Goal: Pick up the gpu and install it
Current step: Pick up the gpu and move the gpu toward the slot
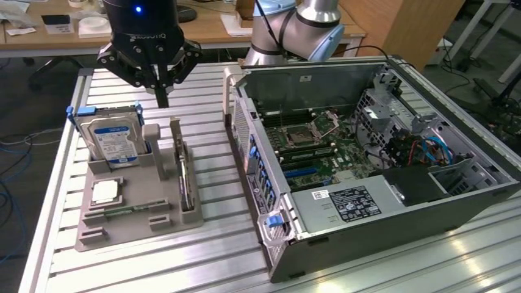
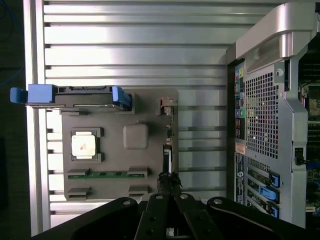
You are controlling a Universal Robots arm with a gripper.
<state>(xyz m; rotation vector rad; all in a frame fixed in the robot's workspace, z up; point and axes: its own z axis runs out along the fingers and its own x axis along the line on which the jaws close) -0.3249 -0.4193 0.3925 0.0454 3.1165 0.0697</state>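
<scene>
The gpu stands on edge in a slot on the side of the grey holder nearest the computer case; it is a thin dark card with a metal bracket at its far end. From the wrist it is an edge-on strip, the gpu, on the holder. My gripper hangs shut and empty above the table, just behind the holder's far end and a little above the card. In the wrist view the gripper has its fingertips together over the card's near end.
A hard drive with blue rails stands upright in the holder beside a CPU and a memory stick. The open computer case lies at the exterior view's right, motherboard exposed. The slatted table stretches in front.
</scene>
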